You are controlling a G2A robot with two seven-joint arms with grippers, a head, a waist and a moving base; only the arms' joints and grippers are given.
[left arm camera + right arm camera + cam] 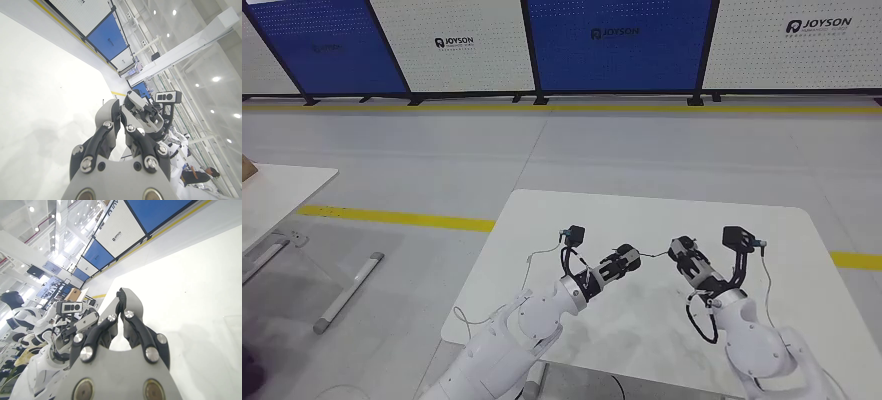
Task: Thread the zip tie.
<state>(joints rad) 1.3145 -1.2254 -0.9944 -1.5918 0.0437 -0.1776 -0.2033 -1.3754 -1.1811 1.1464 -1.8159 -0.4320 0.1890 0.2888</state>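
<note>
Left gripper (635, 258) faces right gripper (672, 249) over the table (642, 212), panels (620, 60) beyond.

The zip tie (654, 252) is a thin dark strip, held up off the white table (662, 215) and stretched roughly level between the two grippers. One end is pinched in the left gripper (636, 258) and the other in the right gripper (673, 249), and the two grippers' tips face each other close together. In the left wrist view, a fine black sliver (103, 101) standing just beside the closed fingers is probably its free tail, though it is too thin to be sure.
</note>
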